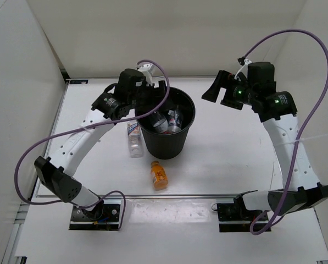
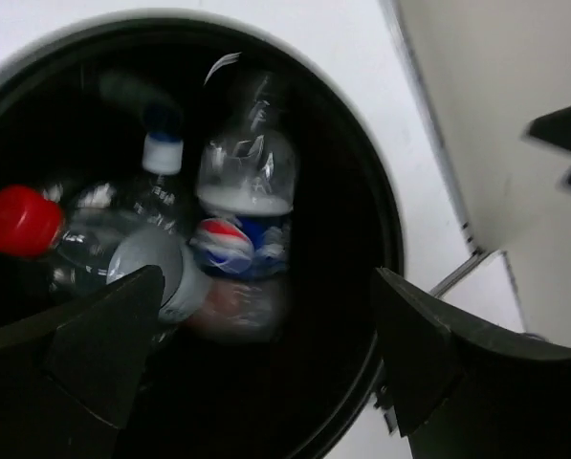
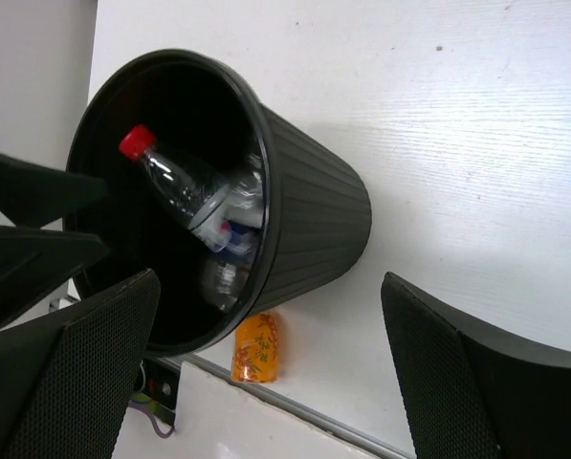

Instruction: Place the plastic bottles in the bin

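Your left tool (image 2: 271, 316) hangs open over the black bin (image 1: 169, 144); two bottles lie outside it on the worktop (image 1: 229, 143).

From the left: a clear bottle (image 1: 134, 137) lies just beside the bin's left wall, between it and your left arm. Above the bin's left rim your left tool's fingers stand apart, empty. Inside lie a red-capped bottle (image 3: 170, 177), a blue-labelled bottle (image 2: 242, 206) and another. The orange bottle (image 1: 159, 175) lies in front of the bin, near the worktop's front edge. Right of the bin is broad bare worktop; your right tool (image 1: 212, 91) hangs above it, fingers apart, empty.
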You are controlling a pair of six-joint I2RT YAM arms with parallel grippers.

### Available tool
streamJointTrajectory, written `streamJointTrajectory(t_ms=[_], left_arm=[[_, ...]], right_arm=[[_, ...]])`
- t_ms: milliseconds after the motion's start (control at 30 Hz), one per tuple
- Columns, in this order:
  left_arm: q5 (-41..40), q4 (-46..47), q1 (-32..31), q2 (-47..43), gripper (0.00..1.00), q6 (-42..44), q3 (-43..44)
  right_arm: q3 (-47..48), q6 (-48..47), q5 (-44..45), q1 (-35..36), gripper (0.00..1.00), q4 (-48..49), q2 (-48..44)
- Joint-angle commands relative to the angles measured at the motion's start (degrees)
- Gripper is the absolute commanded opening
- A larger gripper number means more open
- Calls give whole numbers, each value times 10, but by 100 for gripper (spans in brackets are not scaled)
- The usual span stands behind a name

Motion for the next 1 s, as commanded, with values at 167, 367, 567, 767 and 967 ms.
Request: streamJointTrajectory(t_ms=[167, 367, 567, 767, 967], left_arm=[[-275, -63, 57, -141, 100, -45, -47], [-130, 5, 195, -165, 100, -73, -245], [15, 175, 286, -187, 100, -38, -415], [140, 270, 314, -98, 100, -26, -466], [198, 335, 314, 6, 100, -20, -472]], right_arm=[[7, 2, -32, -39, 100, 15, -45], [-8, 2, -45, -39, 100, 9, -50], [31, -9, -63, -39, 100, -15, -35], [77, -22, -91, -39, 100, -47, -23], [90, -27, -116, -39, 100, -64, -11]])
